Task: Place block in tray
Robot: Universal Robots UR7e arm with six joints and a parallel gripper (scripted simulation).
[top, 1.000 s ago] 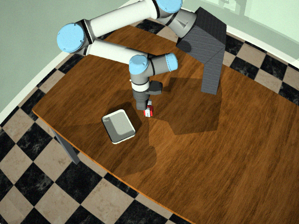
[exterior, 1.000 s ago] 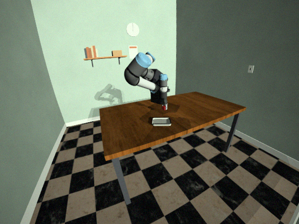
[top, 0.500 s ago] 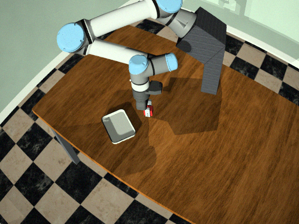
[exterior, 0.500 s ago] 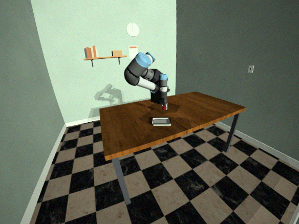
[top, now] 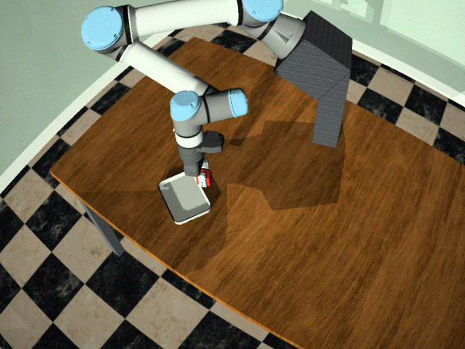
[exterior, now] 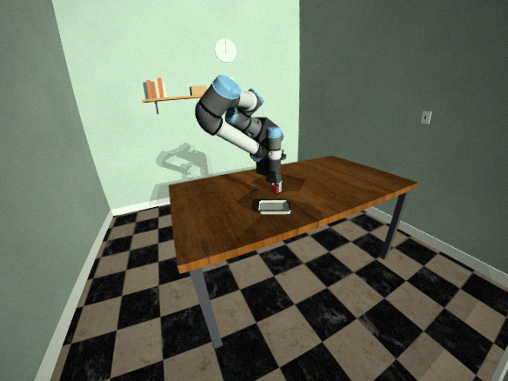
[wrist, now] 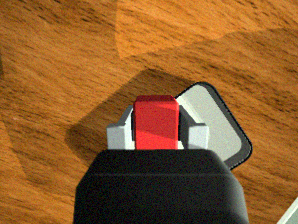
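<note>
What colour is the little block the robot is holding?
Red. The block shows best in the wrist view, clamped in the gripper.

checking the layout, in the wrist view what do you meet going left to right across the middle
bare brown wooden table top → left grey finger → red rectangular block clamped in the gripper → right grey finger → white tray with grey floor

We see our single arm folded at the elbow, its forearm sloping down to a wrist that points straight downward. Our gripper (wrist: 156, 131) hangs vertically, its two grey fingers clamped on the red block (wrist: 156, 122) between them.
</note>
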